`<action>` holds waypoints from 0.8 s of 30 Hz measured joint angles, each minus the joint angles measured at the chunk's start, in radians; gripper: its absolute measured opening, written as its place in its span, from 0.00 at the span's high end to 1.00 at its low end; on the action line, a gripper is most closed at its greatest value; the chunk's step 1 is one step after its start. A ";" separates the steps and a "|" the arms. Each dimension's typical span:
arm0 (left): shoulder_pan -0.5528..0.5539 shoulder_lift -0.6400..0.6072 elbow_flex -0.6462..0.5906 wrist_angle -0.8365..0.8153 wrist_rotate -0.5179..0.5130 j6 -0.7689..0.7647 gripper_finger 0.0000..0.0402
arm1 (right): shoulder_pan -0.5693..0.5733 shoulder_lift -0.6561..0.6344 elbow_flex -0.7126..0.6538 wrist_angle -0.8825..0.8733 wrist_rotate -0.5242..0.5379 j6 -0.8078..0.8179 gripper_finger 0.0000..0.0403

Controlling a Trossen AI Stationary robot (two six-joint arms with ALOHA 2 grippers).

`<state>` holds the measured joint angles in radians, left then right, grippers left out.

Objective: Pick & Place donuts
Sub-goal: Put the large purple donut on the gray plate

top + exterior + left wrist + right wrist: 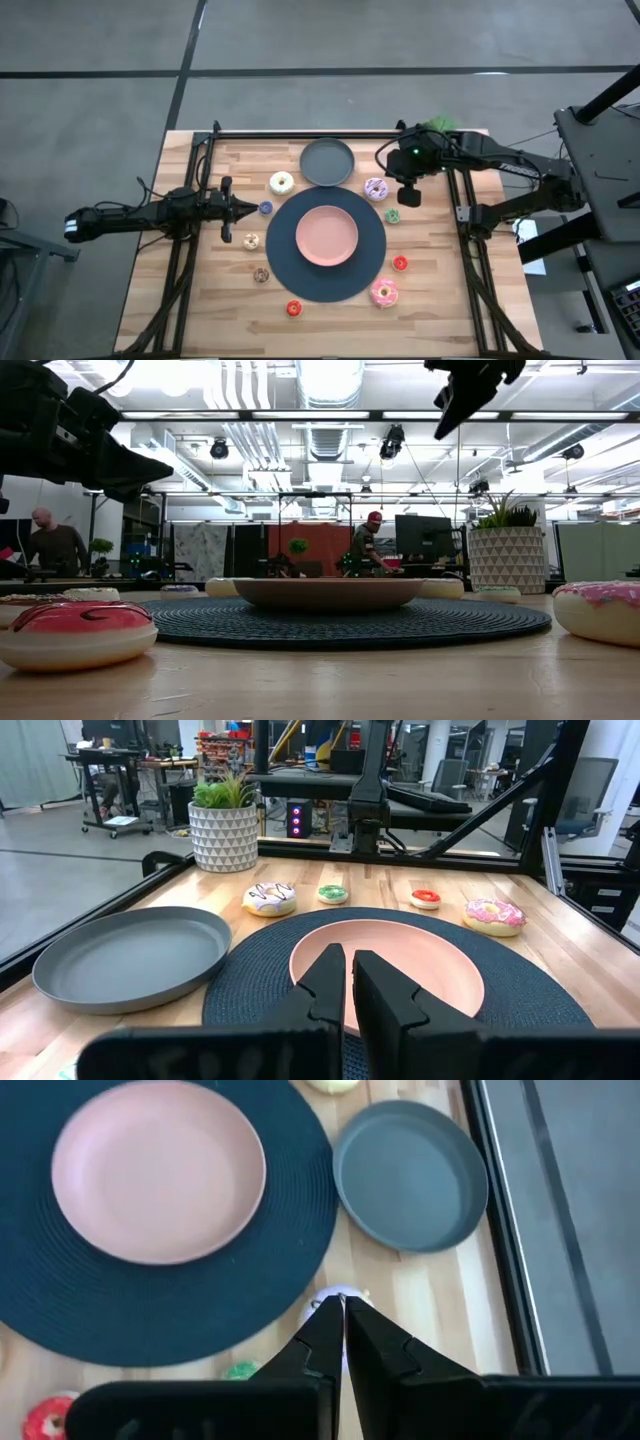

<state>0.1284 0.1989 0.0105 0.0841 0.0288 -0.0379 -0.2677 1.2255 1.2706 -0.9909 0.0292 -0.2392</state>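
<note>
Donuts lie around a round dark mat (372, 262) that bears a pink plate (326, 236): a cream one (282, 183), a lavender striped one (376, 189), a pink one (384, 293), and tiny ones such as green (392, 215), red (400, 263) and blue (266, 208). My right gripper (342, 1308) hangs shut in the air, slanting down over the lavender striped donut (318, 1308), whose edge peeps out behind the fingertips. My left gripper (348, 975) waits shut and level at the mat's left side, pointing across the pink plate (400, 965).
A small dark grey plate (327, 162) sits on the wood behind the mat. A potted plant (224, 825) stands at the far right corner. Black frame rails (300, 133) run along the table's edges. People stand in the room beyond.
</note>
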 joint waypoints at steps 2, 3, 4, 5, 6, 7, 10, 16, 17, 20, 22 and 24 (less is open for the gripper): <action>0.000 0.000 0.000 0.000 0.000 0.000 1.00 | -0.001 0.000 -0.010 0.002 0.000 -0.025 0.98; 0.000 0.000 0.000 0.000 0.000 0.000 1.00 | -0.001 0.000 -0.014 0.003 0.000 -0.031 0.98; 0.000 0.000 0.000 0.000 0.000 0.000 1.00 | -0.001 0.000 -0.019 0.004 0.000 -0.031 0.98; 0.000 0.000 0.000 0.000 0.000 0.000 1.00 | -0.001 0.000 -0.023 0.005 0.000 -0.029 0.98; 0.000 0.000 0.000 0.000 0.000 0.000 1.00 | -0.001 0.004 -0.025 0.008 0.000 -0.024 0.98; 0.000 0.000 0.000 0.000 0.000 0.000 1.00 | -0.002 0.008 -0.027 0.008 0.000 -0.012 0.98; 0.000 0.000 0.000 0.000 0.000 0.000 1.00 | -0.002 0.029 -0.029 0.009 -0.001 0.026 0.98; 0.000 0.000 0.000 0.000 0.000 0.000 1.00 | -0.002 0.070 -0.029 0.041 -0.001 0.022 0.98; 0.000 0.000 0.000 0.000 0.000 0.000 1.00 | -0.002 0.078 -0.029 0.041 -0.001 0.022 0.98; 0.000 0.000 0.000 0.000 0.000 0.000 1.00 | -0.001 0.106 -0.029 0.042 -0.001 0.022 0.98; 0.000 0.000 0.000 -0.002 0.000 0.000 1.00 | -0.001 0.123 -0.030 0.046 -0.001 0.021 0.98; 0.000 0.000 0.000 -0.005 0.000 0.000 1.00 | -0.002 0.139 -0.030 0.053 -0.001 0.018 0.98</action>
<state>0.1282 0.1989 0.0107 0.0792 0.0290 -0.0377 -0.2693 1.3642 1.2407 -0.9376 0.0284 -0.2217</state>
